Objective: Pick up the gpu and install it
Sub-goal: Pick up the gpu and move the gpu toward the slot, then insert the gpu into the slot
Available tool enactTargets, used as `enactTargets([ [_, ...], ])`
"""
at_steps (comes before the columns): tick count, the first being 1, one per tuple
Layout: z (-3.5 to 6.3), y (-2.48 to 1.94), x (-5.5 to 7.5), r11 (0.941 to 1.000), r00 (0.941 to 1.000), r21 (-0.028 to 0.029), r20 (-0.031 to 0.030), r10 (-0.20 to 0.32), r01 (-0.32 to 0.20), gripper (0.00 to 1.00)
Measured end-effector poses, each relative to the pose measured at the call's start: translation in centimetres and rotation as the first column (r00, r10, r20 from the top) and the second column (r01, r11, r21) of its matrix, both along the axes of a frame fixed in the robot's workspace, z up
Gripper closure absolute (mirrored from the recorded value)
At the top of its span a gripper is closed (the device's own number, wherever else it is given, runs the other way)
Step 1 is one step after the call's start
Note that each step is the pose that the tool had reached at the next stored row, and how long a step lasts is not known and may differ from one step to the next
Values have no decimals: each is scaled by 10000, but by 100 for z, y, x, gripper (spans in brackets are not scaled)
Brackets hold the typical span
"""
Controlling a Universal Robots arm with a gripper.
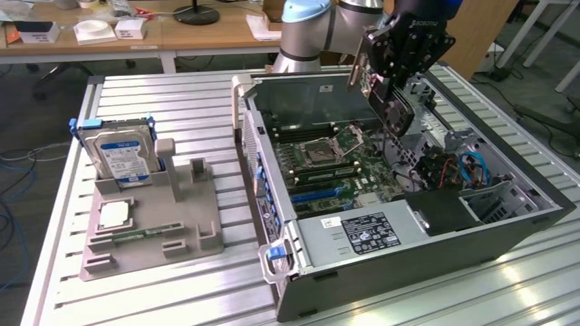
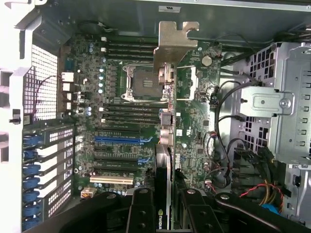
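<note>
The gpu (image 2: 164,145) hangs edge-on above the motherboard (image 2: 194,121) inside the open computer case (image 1: 507,224), its silver bracket (image 2: 176,41) at the far end; the gripper (image 2: 165,208) is clamped on the card's two flat faces; no slot holds it yet. It looks light and stiff but fragile — best gripped on the faces near the middle, as here, away from the edge contacts; the hard drive (image 1: 122,153) stands well apart in its holder (image 1: 154,231).
</note>
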State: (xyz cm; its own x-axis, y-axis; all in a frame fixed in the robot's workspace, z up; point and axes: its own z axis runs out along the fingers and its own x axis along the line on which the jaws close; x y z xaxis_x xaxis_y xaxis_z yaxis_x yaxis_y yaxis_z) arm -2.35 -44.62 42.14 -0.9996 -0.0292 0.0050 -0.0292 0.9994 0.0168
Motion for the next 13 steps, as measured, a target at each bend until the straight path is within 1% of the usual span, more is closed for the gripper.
enactTargets([
  [9, 0, 0, 96, 10000, 10000, 0, -5, 0, 0, 74],
  [13, 0, 0, 101, 10000, 10000, -1, -5, 0, 0, 74],
])
